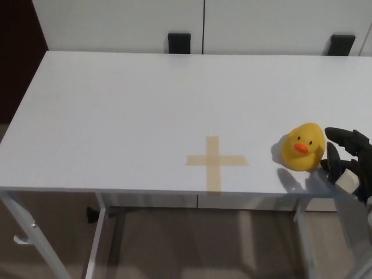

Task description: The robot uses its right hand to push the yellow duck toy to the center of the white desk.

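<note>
**Duck near the desk's right front, hand beside it**

White cabinet fronts close off the back of the scene, with two small black fittings (179, 43) at their base behind the desk's far edge. At the right end of the desk's front edge the right hand (347, 158) comes in, fingers (343, 137) spread and grasping nothing — its thumb side sits just beside the duck (303, 146), touching or nearly so; which of the two cannot be made out. No left hand shows.

The duck stands upright near the desk's (116, 110) front edge, toward the right end, beak facing the camera. It looks like a hollow, soft toy: light, rounded, likely to slide easily on the smooth top and just as likely to spin or roll off line if struck high or off-centre. A low, broad contact on the body's right flank, below the head, seems the safest place to push.

Left of the duck, well apart, a tan tape cross (215, 161) marks the target — the duck has not reached it.

No containers are in view.
</note>
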Robot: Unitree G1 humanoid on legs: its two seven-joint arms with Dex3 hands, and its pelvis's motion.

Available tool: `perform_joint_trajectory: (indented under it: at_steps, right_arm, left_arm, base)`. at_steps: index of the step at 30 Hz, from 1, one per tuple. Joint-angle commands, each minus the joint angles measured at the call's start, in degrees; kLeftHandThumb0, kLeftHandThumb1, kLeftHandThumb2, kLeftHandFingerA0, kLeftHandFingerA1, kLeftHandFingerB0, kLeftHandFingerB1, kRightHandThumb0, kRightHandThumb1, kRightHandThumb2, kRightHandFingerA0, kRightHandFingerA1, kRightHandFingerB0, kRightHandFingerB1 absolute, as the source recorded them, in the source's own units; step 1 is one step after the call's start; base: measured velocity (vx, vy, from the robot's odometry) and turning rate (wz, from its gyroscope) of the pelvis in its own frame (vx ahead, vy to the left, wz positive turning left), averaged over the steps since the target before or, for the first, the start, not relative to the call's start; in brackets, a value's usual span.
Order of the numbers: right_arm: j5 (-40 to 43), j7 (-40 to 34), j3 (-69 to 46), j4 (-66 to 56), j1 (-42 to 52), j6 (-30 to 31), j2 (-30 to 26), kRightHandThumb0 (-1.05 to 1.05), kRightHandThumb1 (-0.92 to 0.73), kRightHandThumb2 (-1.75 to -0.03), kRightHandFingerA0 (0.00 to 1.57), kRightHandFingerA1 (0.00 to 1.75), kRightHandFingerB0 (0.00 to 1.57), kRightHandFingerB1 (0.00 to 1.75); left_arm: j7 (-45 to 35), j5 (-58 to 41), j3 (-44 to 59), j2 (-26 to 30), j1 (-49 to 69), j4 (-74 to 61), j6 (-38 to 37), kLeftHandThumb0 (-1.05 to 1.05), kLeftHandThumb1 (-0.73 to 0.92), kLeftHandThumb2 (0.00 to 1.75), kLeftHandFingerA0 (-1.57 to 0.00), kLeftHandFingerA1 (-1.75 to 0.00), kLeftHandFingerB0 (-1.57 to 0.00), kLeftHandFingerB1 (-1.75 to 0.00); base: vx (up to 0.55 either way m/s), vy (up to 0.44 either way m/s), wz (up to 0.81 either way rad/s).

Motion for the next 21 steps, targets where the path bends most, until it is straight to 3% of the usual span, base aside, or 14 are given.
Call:
perform_joint_trajectory:
  at_steps: [1, 6, 9, 21]
  right_arm:
    - [-1.82, -5.51, -1.16, 0.07, -0.07, -0.52, -0.07, -0.72, -0.92, -0.69, 0.61, 0.66, 0.49, 0.55]
    - [-3.8, -14.11, -2.64, 1.01, -0.18, -0.52, 1.16, -0.71, -0.92, -0.69, 0.65, 0.61, 0.52, 0.52]
    - [-4.61, -15.37, -2.66, 1.49, -0.33, -1.28, 1.08, -0.71, -0.92, -0.68, 0.65, 0.6, 0.54, 0.52]
    - [-3.82, -5.17, 0.41, 1.51, -2.44, 1.16, 0.14, -0.79, -0.92, -0.73, 0.45, 0.52, 0.33, 0.41]
  left_arm:
    - [0.09, 0.56, -0.64, 0.72, 0.09, 0.38, -1.92, -0.18, 0.61, 0.8, -0.83, -0.85, -0.83, -0.95]
    - [0.03, -0.09, -0.19, 0.69, 0.03, 0.58, -2.03, -0.17, 0.62, 0.8, -0.82, -0.85, -0.82, -0.94]
    - [-0.15, -0.15, -0.17, 0.75, 0.0, 0.63, -2.16, -0.17, 0.63, 0.8, -0.82, -0.85, -0.82, -0.94]
    - [0.3, 0.7, -1.18, 0.62, -0.53, 0.63, -1.94, -0.17, 0.63, 0.78, -0.82, -0.83, -0.81, -0.93]
  base:
    - [0.0, 0.0, 0.0]
    - [0.0, 0.0, 0.0]
    - [0.0, 0.0, 0.0]
    - [0.0, 0.0, 0.0]
